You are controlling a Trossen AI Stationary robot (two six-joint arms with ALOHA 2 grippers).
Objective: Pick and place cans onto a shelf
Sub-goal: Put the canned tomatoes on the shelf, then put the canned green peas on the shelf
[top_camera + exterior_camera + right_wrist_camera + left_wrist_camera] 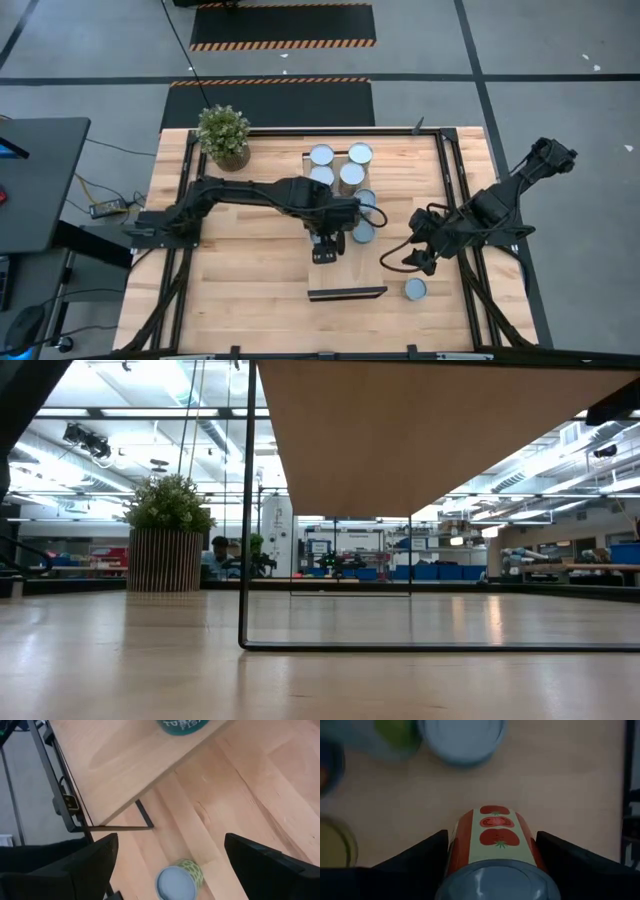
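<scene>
The shelf (348, 259) is a raised light-wood plank on a black frame; the low view shows its underside (430, 430). Several silvery-topped cans (352, 175) stand on it at the far middle. My left gripper (325, 250) is over the shelf, opening around a can with a red and cream tomato label (495, 827). My right gripper (415, 262) is open and empty, just above a green-sided can (180, 880) that stands on its base on the tabletop near the right front (415, 289). My left gripper is letting go of the tomato can's round side (457, 845) with its two fingers, one on each side. The fingers come from above, pointing down. The can stands upright with its silvery top (495, 882) up. I cannot tell whether its base rests on the shelf.
A potted plant (222, 135) stands at the table's far left corner. A teal-labelled can (182, 725) stands near the shelf's edge close to my right gripper. A short dark bar (347, 293) lies near the front. The shelf's black frame leg (120, 826) stands beside the green can.
</scene>
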